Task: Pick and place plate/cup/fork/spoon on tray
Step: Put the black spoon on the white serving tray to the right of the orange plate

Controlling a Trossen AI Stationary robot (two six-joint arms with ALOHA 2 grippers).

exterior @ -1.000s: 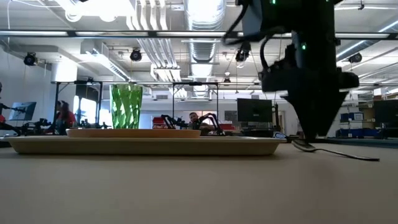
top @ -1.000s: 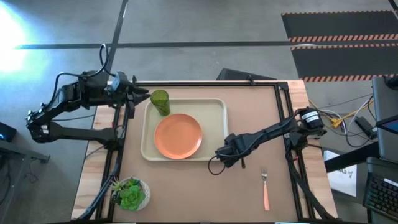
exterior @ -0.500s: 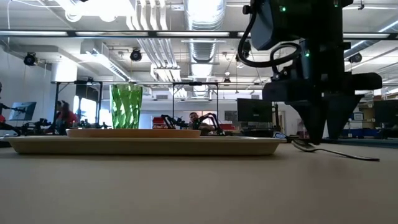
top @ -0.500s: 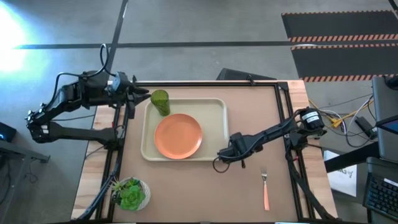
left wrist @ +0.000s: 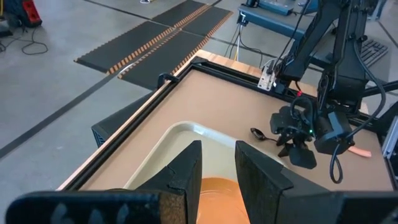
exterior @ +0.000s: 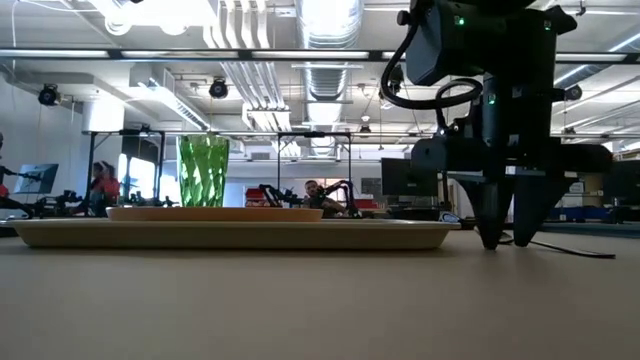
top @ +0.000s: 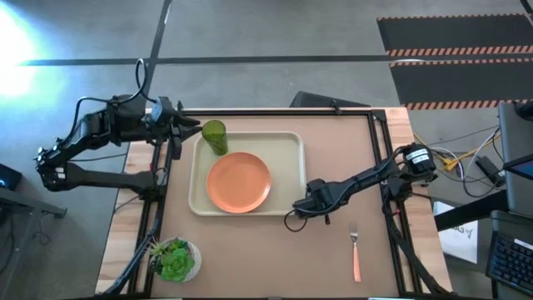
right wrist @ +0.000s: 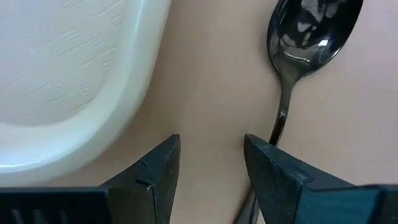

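Right gripper (right wrist: pixel 208 171) lowered to tabletop with jaws spread, spoon (right wrist: pixel 308 37) lying just beside one finger, off tray (top: pixel 291 158) at 4 o'clock corner. Left gripper (left wrist: pixel 214 165) parked at tray's 10 o'clock, jaws part-open, empty.

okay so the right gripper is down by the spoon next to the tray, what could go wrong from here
The spoon handle lies beside one finger of the open right gripper, not between them, so closing may miss or flick it. The tray rim is close; the near finger could catch it. The fork lies near the arm's path.
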